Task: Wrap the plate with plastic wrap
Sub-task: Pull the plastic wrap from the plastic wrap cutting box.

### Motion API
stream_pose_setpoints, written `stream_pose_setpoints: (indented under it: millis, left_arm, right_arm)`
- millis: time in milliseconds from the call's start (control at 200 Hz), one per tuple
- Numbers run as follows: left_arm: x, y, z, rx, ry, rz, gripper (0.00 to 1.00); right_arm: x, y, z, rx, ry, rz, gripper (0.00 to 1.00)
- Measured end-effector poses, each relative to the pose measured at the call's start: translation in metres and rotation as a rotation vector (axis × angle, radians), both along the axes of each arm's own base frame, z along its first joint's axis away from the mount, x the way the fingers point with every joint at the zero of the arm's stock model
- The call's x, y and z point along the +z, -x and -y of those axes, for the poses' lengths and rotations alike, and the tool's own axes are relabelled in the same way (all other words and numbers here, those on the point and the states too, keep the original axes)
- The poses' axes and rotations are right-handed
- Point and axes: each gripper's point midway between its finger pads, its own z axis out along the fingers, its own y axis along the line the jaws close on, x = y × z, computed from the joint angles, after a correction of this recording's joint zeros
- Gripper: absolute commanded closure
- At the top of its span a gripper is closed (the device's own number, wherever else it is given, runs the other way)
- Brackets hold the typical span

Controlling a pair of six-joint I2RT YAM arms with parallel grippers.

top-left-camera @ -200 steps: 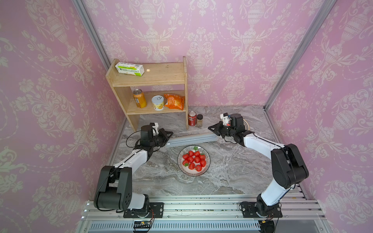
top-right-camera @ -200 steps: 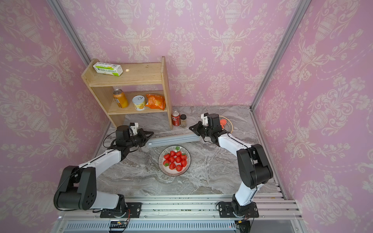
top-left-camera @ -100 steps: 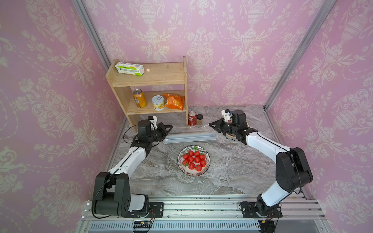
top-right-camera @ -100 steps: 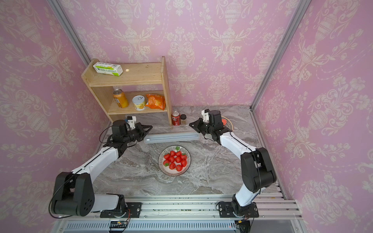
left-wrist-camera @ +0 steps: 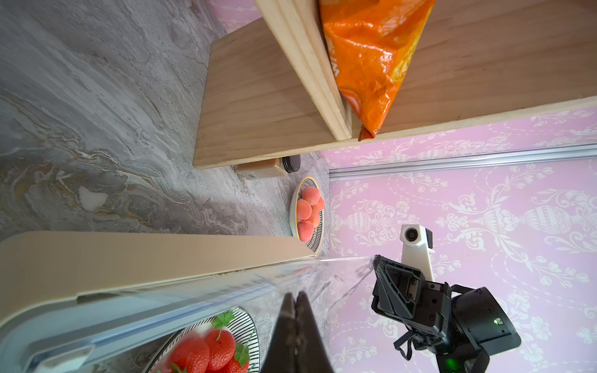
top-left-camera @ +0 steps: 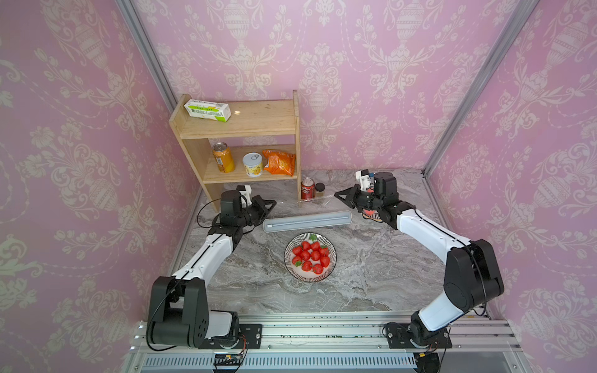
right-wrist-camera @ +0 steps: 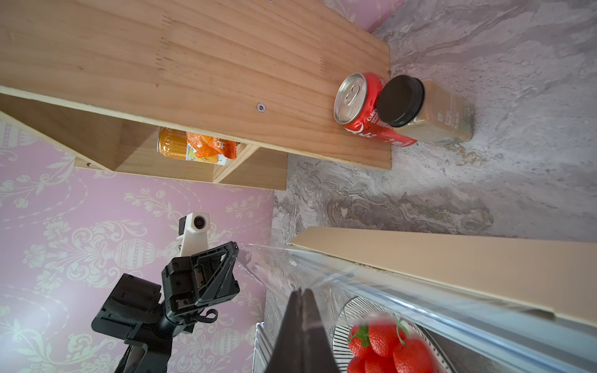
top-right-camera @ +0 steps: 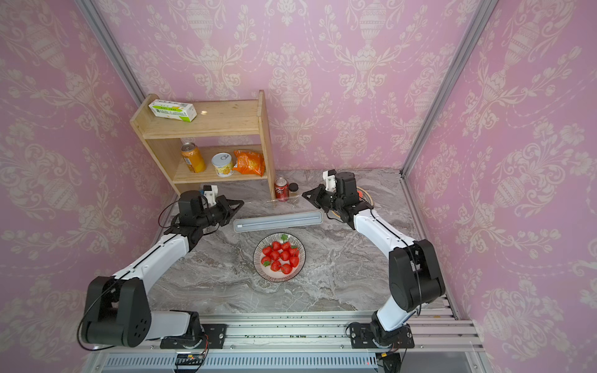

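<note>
Jaws pinching plastic wrap [left-wrist-camera: 336, 274], pulled farther up from box [top-left-camera: 307, 221]; plate [top-left-camera: 288, 258] unmoved

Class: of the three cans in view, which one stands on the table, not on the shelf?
The red cola can, beside the dark-lidded jar; the orange can and pale tin sit inside the wooden shelf.

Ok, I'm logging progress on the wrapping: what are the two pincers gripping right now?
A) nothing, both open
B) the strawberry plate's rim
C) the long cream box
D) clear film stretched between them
D: the left pincer and right pincer are each shut on the plastic wrap, which spans the gap between them; the box and the plate lie ungripped.
</note>
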Motion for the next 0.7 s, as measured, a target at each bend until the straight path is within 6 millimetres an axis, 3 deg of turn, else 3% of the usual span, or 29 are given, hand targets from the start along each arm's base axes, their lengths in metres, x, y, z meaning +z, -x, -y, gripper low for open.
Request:
stream_pose_setpoints:
  millis: [701]
  left_arm:
    - [0.021, -0.004, 0.0, 0.001, -0.004, 0.047, 1.0]
  right_arm:
    - [0.011, -0.003, -0.001, 0.003, -0.004, 0.019, 1.0]
